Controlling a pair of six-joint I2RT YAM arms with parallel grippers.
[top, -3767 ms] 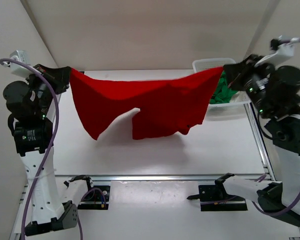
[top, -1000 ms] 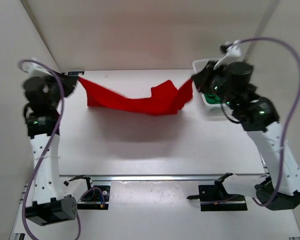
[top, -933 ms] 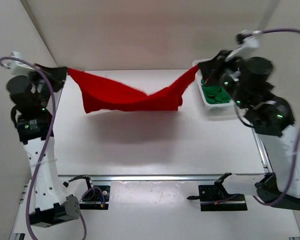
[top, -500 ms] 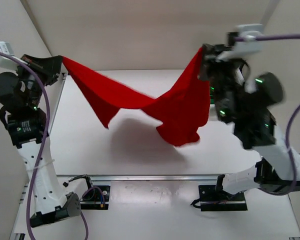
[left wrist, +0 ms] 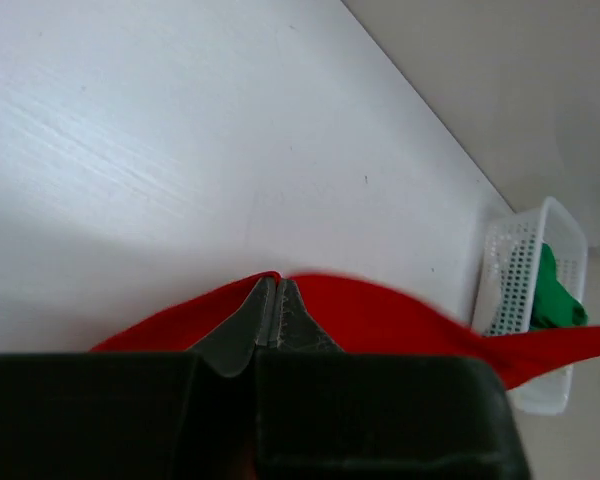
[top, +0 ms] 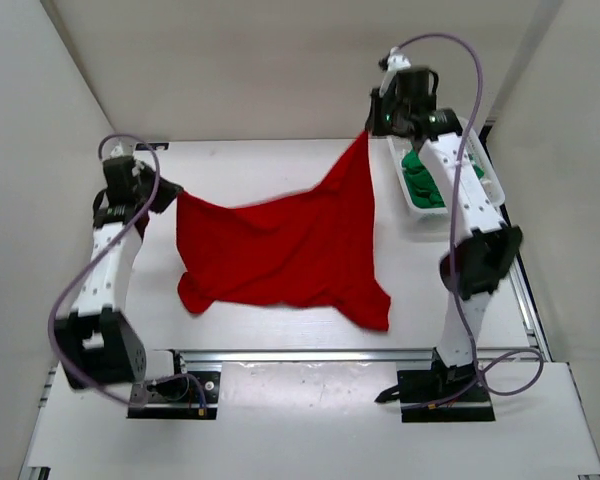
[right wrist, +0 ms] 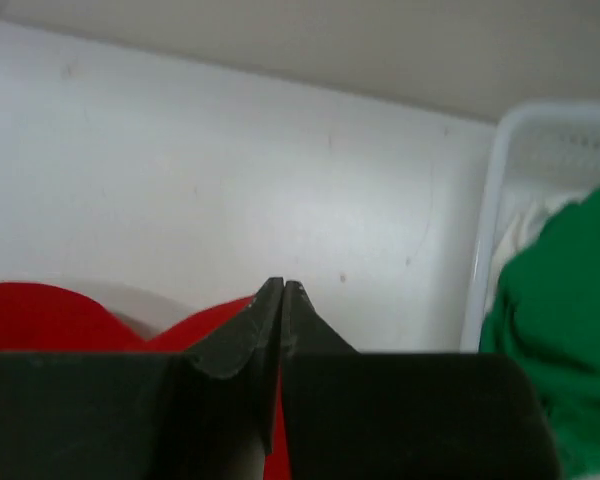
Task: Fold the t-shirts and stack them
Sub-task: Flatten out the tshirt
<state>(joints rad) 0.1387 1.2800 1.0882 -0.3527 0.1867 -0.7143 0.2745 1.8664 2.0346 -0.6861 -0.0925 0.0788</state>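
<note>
The red t-shirt (top: 290, 245), draped onto the table (top: 270, 165), is pinched at 2 corners by left tool (top: 170, 192) and right tool (top: 368, 133).

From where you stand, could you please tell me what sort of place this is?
Probably a robot lab test cell: a white table boxed in by panel walls, a left arm and right arm mounted at its near edge, and a red t-shirt stretched between them beside a white mesh basket.
</note>
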